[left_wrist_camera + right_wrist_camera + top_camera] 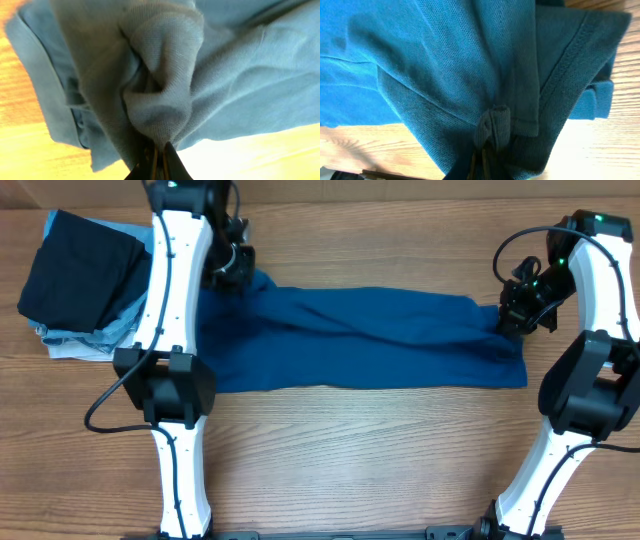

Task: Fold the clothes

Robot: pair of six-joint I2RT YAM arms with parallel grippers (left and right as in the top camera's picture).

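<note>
The shirt (360,340) is stretched out as a long band on the table (350,470), starting just beside the pile (75,280) and running away from it. The left gripper (228,270) is clenched on the end nearest the pile, and in its wrist view a bunched nub of cloth is seen pinched between the jaws. The right gripper (513,318) is clamped on the end farthest from the pile, by a hemmed corner, with a small tuck of fabric caught in the jaws.

The step in hand is judged to be the carrying of the held edge over the free one. For this to be done well, both ends should be lifted together and moved at one pace, so that the band is drawn taut and no slack sags in the middle. The slanting wrinkles across the middle should be pulled out before the cloth is laid down. How many layers are taken in each pinch cannot be told from the wrist views; possibly more than one. The end near the pile should be steered clear of it, lest the pile be dragged.
</note>
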